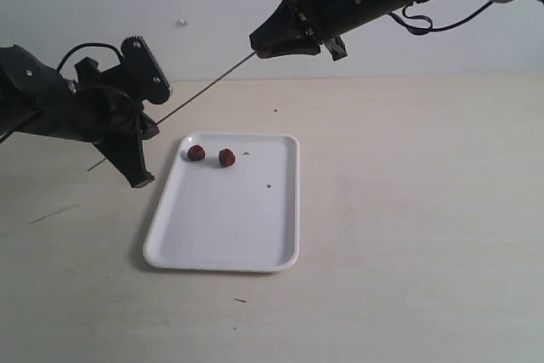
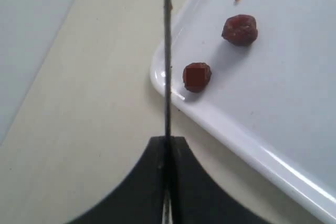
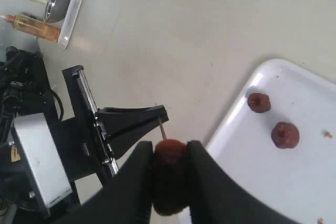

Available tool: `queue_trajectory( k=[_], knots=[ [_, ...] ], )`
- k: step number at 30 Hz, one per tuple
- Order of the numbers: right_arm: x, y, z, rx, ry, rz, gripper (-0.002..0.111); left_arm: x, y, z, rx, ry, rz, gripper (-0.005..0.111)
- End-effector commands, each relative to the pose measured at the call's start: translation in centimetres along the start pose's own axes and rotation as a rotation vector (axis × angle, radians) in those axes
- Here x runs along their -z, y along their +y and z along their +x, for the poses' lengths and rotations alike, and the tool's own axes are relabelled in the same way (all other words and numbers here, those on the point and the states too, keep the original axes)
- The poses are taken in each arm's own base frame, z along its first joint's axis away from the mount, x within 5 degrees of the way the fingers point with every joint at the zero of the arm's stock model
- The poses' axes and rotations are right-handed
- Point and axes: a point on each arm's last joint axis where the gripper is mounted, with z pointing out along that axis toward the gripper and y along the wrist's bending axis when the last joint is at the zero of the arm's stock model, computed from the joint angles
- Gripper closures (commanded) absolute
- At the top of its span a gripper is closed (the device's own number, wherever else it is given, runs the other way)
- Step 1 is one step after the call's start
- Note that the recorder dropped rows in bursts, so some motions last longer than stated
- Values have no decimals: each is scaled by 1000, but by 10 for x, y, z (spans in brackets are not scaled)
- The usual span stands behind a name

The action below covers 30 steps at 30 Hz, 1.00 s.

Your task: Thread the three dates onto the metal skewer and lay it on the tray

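Skewer (image 1: 204, 91) tip behind held date (image 3: 169, 174)

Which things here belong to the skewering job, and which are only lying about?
Belong to the job:
- metal skewer, held by the left gripper
- date held by the right gripper
- two dates on the tray

Lying about:
- metal bowl
- bottle
- crumbs

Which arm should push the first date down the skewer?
Right. Its claw is shut on a date at the skewer tip, while the left claw only clamps the skewer; two dates lie on the tray.
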Motion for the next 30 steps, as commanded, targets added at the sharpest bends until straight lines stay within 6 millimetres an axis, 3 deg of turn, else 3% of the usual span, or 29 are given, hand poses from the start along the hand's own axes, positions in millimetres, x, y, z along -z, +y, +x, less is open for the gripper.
queue_trajectory(
  k=[1,11,15,18,30],
  knots=[
    [2,4,0,15,-3,-8,87,2,-4,-19,-50,-44,-1,107],
    [-12,14,4,34,28,-17,83,4,6,-31,-53,-76,-33,107],
    [-12,12,5,43,36,3,49,4,6,-31,-41,-77,-31,107],
    [-12,12,5,53,37,3,35,4,6,-31,-31,-78,-37,107],
    [-7,16,1,111,31,26,34,4,9,-31,24,-80,-59,107]
  ],
)
